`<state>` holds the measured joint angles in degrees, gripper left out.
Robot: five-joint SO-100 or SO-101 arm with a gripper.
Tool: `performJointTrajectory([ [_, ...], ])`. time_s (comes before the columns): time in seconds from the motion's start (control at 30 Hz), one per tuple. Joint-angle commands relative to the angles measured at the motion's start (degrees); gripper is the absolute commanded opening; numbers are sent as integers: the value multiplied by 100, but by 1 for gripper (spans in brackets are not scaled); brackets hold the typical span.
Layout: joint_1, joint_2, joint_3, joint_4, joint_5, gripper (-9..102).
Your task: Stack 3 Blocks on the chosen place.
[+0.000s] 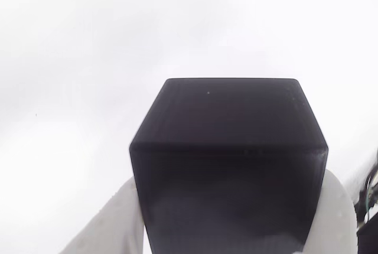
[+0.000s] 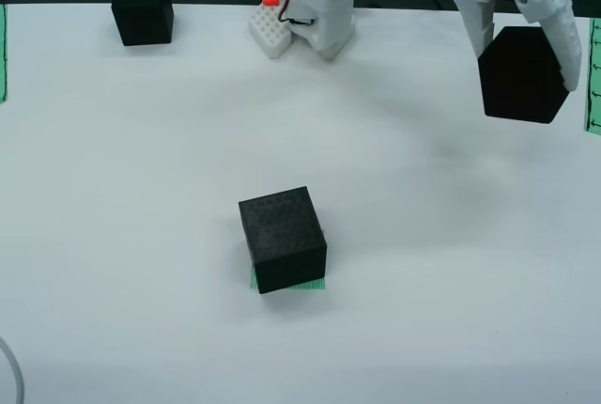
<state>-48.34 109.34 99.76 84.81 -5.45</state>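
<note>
A black block (image 2: 522,75) is pinched between the white fingers (image 2: 564,33) of the gripper (image 2: 522,52) at far right, seen from above. A second block (image 2: 282,238) is set on the green striped patch (image 2: 305,284) mid-table; a third (image 2: 143,10) is left far left.

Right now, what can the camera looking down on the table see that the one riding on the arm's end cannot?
The view from above alone shows a black cube sitting on a green striped patch, another cube at the far left, and the arm's white base. The view that rides on the end effector alone shows the held cube's faces close up against blank white. Both show the end effector shut on the third cube.
</note>
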Motion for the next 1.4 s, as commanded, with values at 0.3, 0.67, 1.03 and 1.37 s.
performJointTrajectory([
  [0.3,3226,606,-299,431,-1248,20],
  [0.67,4474,-343,-1468,527,-1556,20],
  [1.03,5168,-1301,-1828,527,-1652,20],
  [1.37,5221,-1767,-1872,527,-1749,20],
])
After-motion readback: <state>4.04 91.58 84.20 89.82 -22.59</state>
